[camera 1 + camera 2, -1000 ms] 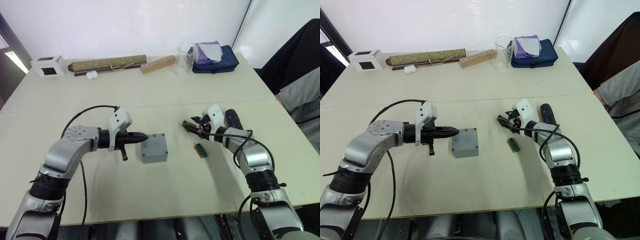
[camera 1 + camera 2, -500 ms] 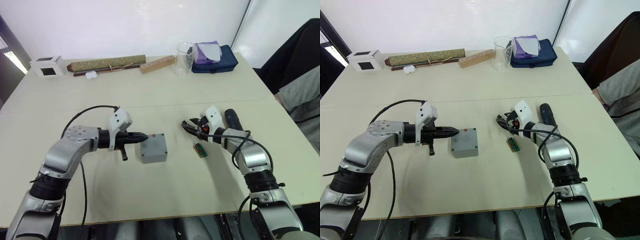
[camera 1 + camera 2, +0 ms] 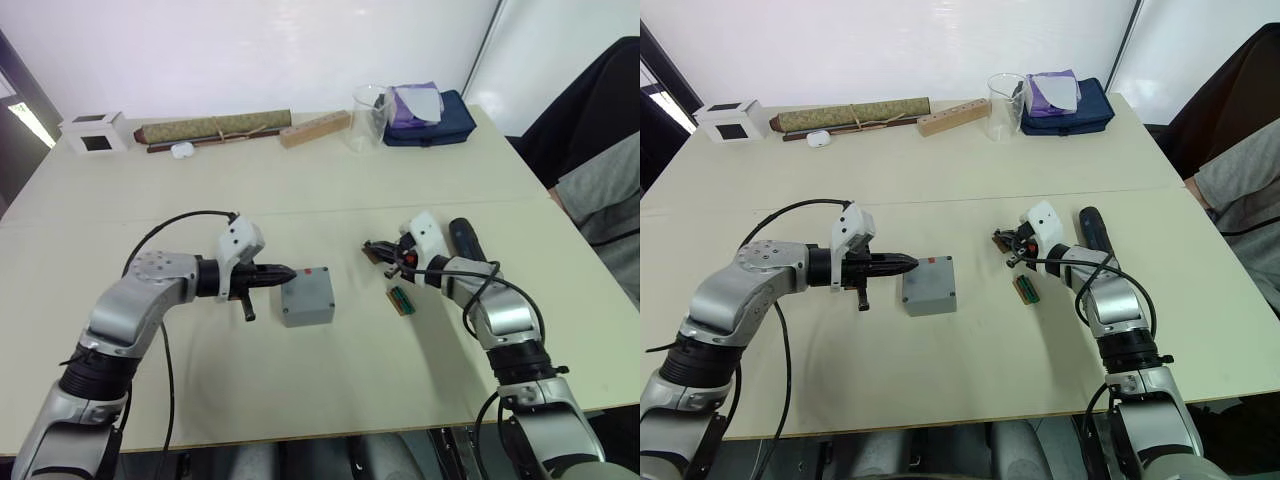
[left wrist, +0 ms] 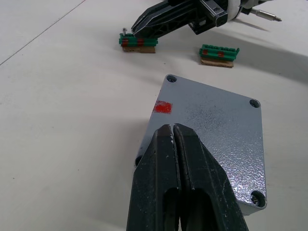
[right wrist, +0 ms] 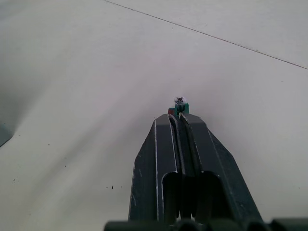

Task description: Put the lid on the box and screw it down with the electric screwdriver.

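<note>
The grey box point(image 3: 307, 296) stands mid-table with a red mark point(image 4: 162, 107) at its far edge. Its flat top face with corner holes looks like the lid point(image 4: 216, 130) seated on it. My left gripper point(image 3: 288, 272) is shut, with its tips at the box's left edge. To the right, my right gripper point(image 3: 371, 249) is shut on a screw in a small green strip point(image 4: 138, 42) lying on the table. The black electric screwdriver point(image 3: 464, 238) lies just behind my right wrist, and its metal bit point(image 4: 267, 16) shows in the left wrist view.
A second green strip point(image 3: 401, 300) lies between box and right arm. Along the far edge are a white cube point(image 3: 95, 132), rolled olive bundle point(image 3: 215, 127), wooden block point(image 3: 315, 128), clear beaker point(image 3: 369, 118) and blue pouch point(image 3: 430, 117). A person point(image 3: 600, 160) sits at the right.
My right gripper's fingers have closed onto a screw in the green strip. The left arm and the box have not moved.
</note>
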